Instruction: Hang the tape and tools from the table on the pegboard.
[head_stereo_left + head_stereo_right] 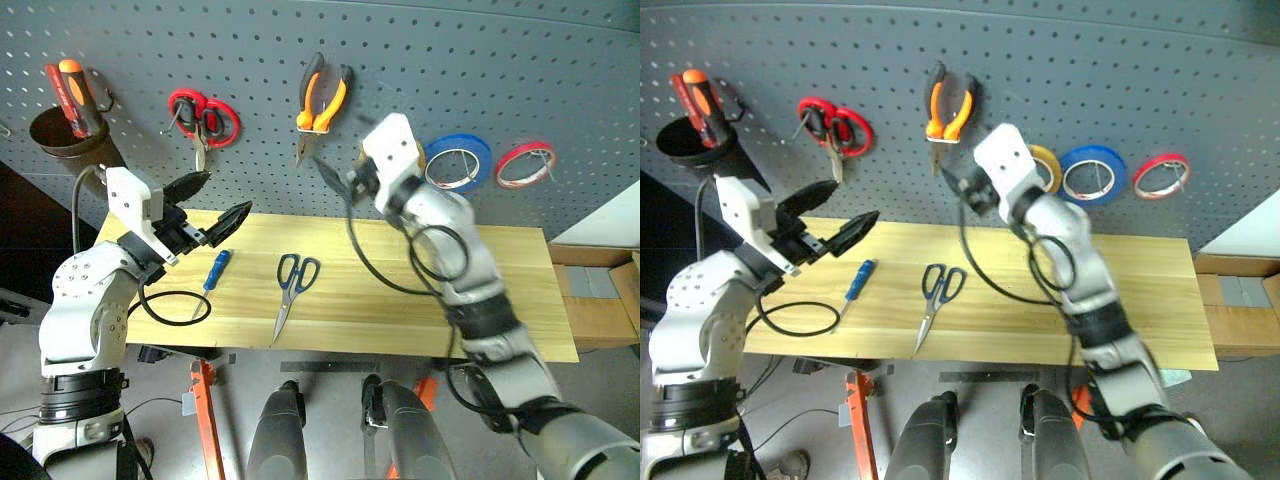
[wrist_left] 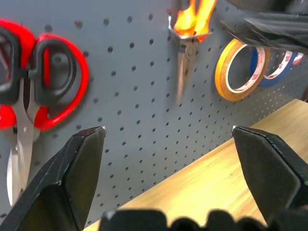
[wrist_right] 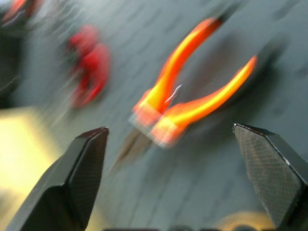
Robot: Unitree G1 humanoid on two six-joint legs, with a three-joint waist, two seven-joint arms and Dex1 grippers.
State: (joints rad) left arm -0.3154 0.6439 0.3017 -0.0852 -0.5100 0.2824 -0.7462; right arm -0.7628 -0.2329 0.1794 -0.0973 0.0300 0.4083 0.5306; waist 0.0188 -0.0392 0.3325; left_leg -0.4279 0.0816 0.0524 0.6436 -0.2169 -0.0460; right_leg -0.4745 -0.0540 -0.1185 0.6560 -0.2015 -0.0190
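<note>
Nearest to me, both grippers stand spread and empty: my left gripper [image 1: 200, 210] hovers over the table's [image 1: 520, 290] 9 o'clock end, my right gripper [image 3: 168, 178] faces the pegboard [image 1: 420, 40] just below the pliers [image 1: 322, 100].

2 tools are left on the table. Scissors [image 1: 291, 290] lie near the middle, blades pointing at about 7 o'clock; the screwdriver [image 1: 214, 274] lies at their 9 o'clock, just beside a black cable loop [image 1: 175, 307].

I judge the scissors stiff, fairly heavy for their size and slick along the steel, so I would pinch across the handle loops or at the pivot and keep a loop free for a hook. I expect the screwdriver to be light and rigid, and it may roll; I would grip the blue handle crosswise. How it is meant to hang, I cannot tell.

Pliers hang on the board already. The tape [image 2: 238, 70] hangs at their 3 o'clock, next to a blue roll [image 1: 458, 161] and a red roll [image 1: 525, 163]. It should be light and firm if handled again.

Red scissors [image 1: 203, 120] and a cup [image 1: 70, 140] with an orange screwdriver hang toward 9 o'clock.

I can read no brand or writing anywhere; the printing inside the tape cores is too small to make out.
</note>
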